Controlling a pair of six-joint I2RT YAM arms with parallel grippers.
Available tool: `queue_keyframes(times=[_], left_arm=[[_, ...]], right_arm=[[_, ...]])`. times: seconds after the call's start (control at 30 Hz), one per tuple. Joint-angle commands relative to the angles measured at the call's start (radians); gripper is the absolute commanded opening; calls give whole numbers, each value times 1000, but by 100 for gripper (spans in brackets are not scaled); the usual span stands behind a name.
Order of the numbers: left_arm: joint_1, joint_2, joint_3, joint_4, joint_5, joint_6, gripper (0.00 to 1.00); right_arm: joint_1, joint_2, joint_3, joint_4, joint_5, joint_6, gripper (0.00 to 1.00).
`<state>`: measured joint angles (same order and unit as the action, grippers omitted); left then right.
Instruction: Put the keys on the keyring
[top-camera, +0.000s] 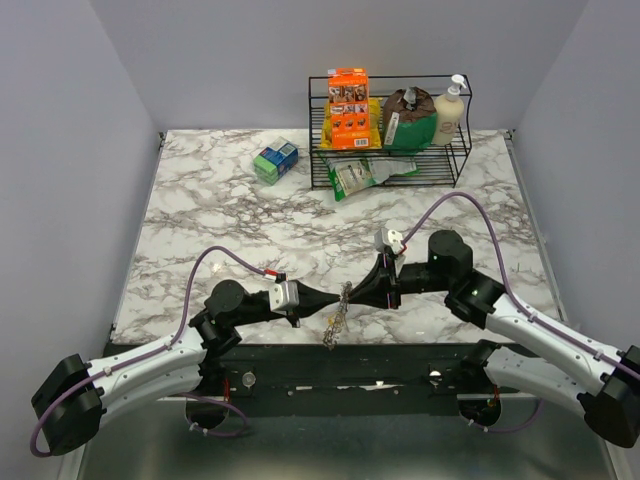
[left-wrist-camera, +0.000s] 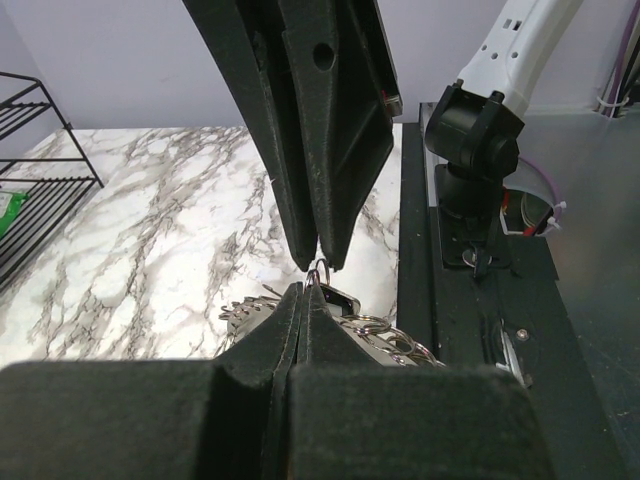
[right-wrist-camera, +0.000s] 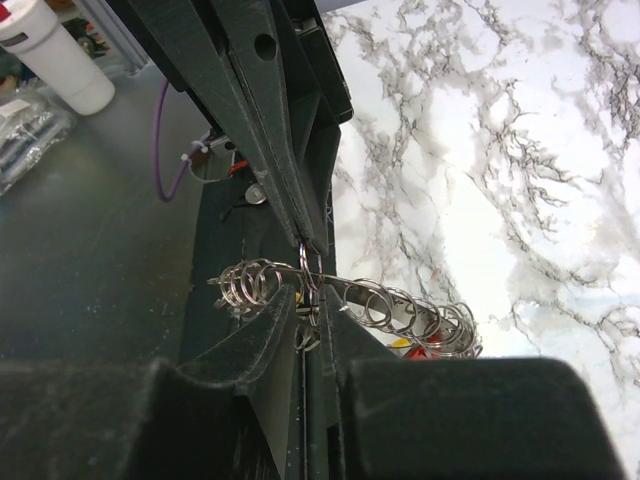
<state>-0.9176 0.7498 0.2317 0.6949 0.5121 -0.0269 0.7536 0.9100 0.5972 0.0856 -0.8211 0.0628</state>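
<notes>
The keyring (top-camera: 338, 312) hangs between my two grippers above the table's near edge, a silvery loop strung with many small split rings (right-wrist-camera: 400, 305). My left gripper (top-camera: 328, 304) is shut on it, the loop's top pinched at its tips (left-wrist-camera: 304, 288). My right gripper (top-camera: 354, 294) faces it from the other side. Its jaws (right-wrist-camera: 318, 300) stand narrowly apart, with a small ring and the loop in the gap. Of the keys, only a yellow and a red head (right-wrist-camera: 425, 346) peek out below the rings. The left gripper's fingers (right-wrist-camera: 260, 130) come down from above in the right wrist view.
A black wire rack (top-camera: 390, 150) with boxes, bags and a pump bottle stands at the back. A green and blue box (top-camera: 275, 160) lies left of it. The black base rail (top-camera: 340, 365) runs just under the grippers.
</notes>
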Motion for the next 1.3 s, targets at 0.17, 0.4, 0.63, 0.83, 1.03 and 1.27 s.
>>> queue_keyframes(times=[0.17, 0.4, 0.63, 0.83, 1.03, 1.27], left_arm=[[-1, -10, 40, 83, 19, 19, 0], [-1, -15, 37, 92, 0, 19, 0], [-1, -7, 37, 100, -11, 13, 0], [-1, 10, 37, 110, -15, 2, 0], [-1, 8, 37, 110, -29, 4, 0], [-1, 11, 37, 112, -35, -1, 0]], right_arm=[[6, 32, 3, 14, -27, -11, 6], [6, 41, -2, 3, -26, 0, 1], [6, 41, -20, 20, -46, 17, 0], [7, 46, -33, 40, -64, 32, 1], [7, 43, -51, 66, -78, 54, 1], [7, 40, -80, 97, -85, 80, 1]])
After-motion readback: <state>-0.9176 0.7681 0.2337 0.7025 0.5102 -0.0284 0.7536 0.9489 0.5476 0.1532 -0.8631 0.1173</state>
